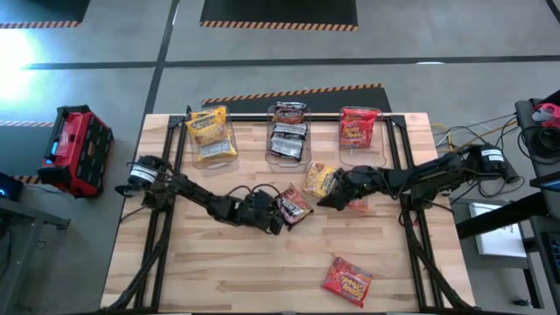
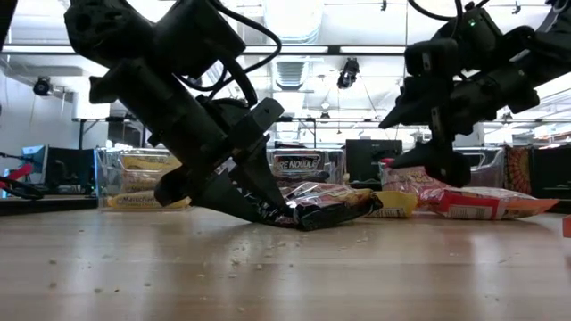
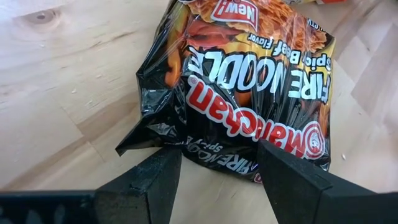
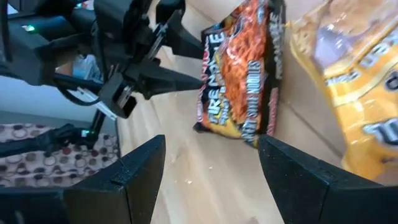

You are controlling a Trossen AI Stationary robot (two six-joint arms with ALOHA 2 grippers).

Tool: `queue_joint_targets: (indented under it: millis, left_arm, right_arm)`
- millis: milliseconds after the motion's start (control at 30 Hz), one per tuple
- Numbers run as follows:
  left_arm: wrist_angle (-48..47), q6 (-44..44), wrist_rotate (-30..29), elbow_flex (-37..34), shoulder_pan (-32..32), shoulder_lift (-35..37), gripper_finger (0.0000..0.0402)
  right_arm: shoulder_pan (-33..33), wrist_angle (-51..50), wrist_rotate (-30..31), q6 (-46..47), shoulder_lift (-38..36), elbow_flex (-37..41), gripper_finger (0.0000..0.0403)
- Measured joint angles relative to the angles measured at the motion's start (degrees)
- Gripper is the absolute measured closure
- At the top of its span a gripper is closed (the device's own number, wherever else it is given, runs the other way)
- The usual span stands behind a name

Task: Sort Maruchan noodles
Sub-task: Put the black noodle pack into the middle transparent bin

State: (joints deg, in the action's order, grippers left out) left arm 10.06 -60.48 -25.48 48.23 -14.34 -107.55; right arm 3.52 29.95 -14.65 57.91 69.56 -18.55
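We see the left gripper (image 1: 278, 219) low on the surface (image 1: 219, 271), its fingers (image 3: 155, 180) spread around the near edge of a black packet (image 1: 295, 206). They straddle the wrapper but we can't tell if they pinch it. In the low view the packet's far end lies flat and the gripper body hides its near end.

The right gripper (image 1: 331, 198) hangs well above the surface, fingers wide with nothing between them. A yellow packet (image 1: 319, 179) lies just beside it on the bin side. A red packet (image 1: 357, 206) sits under that arm, mostly hidden. Another red packet (image 1: 347, 280) lies well apart, toward the front edge.

Three clear bins (image 1: 289, 131) stand beyond both grippers, holding yellow, black and red packets; counts inside are hard to make out. The right wrist view cuts the yellow packet off at the frame edge.
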Motion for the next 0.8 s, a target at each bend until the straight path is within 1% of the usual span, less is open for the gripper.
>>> queue_joint_targets:
  millis: [267, 433, 600, 667, 800]
  left_arm:
    - [0.1, 1.5, 0.8, 0.0, 0.1, 0.0, 0.0207]
    - [0.1, 1.9, 2.1, 0.0, 0.4, 0.0, 0.0207]
    - [0.3, 3.1, 2.8, 0.0, 0.6, 0.0, 0.0207]
    - [0.2, 3.5, 3.4, 0.0, 0.8, 0.0, 0.0207]
    - [0.2, 4.5, 4.0, 0.0, 0.9, 0.0, 0.0207]
  right_arm:
    - [-0.3, 0.3, 1.3, 1.8, 0.2, 0.0, 0.0158]
    - [-1.4, 2.6, 2.3, 4.2, 4.5, 0.0, 0.0158]
    - [-1.4, 8.2, 2.6, 4.5, 8.5, -0.2, 0.0158]
    - [-1.4, 8.0, 2.5, 4.5, 9.5, -0.7, 0.0158]
    - [-1.5, 3.9, 2.2, 5.9, 11.9, -2.8, 0.0158]
